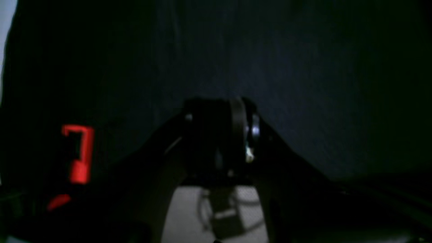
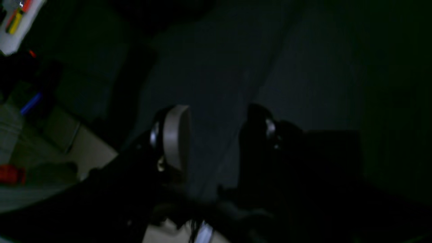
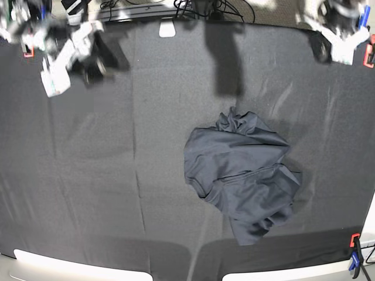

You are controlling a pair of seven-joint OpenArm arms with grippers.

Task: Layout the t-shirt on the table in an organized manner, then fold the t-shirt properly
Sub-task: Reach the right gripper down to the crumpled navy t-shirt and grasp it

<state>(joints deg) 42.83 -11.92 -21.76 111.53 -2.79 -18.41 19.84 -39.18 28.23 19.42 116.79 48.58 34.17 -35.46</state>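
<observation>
The t-shirt (image 3: 240, 175) lies crumpled on the table (image 3: 88, 193); right fingers (image 2: 177, 135) spread empty, left fingers (image 1: 238, 125) together.

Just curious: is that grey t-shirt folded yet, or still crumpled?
Crumpled: the t-shirt lies bunched in an uneven heap on the table, with no end effector touching it.

t-shirt (image 3: 237, 175): soft matt grey cloth, rumpled | surface (image 3: 88, 175): matt black cloth, creased | corner clamps (image 3: 354, 240): red plastic
</observation>
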